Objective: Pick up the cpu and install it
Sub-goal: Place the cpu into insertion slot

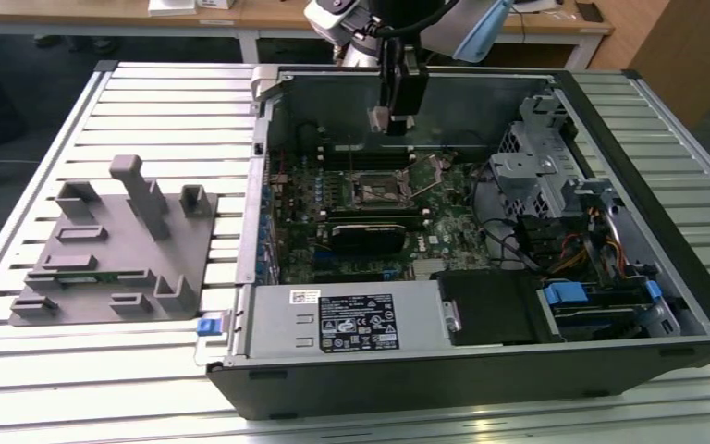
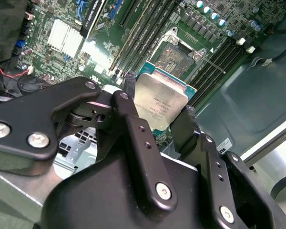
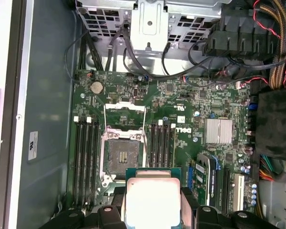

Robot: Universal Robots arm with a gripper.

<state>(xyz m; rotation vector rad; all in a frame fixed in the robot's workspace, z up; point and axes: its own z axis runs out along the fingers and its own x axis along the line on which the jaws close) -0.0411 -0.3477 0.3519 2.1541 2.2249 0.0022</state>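
Observation:
The cpu, a flat square chip with a pale silvery top on a green edge, is clamped between my gripper's black fingers; it also shows in the second wrist view. In the exterior view my gripper hangs inside the open computer case, above the back of the motherboard. The dark square socket lies open and empty, its metal frame swung up. The chip hovers above the board, well above the socket, apart from it.
Memory slots flank the socket on both sides. A black expansion card sits in front of the socket, a drive cage and cables at the exterior view's right. A grey plastic fixture rests on the slatted table at the left.

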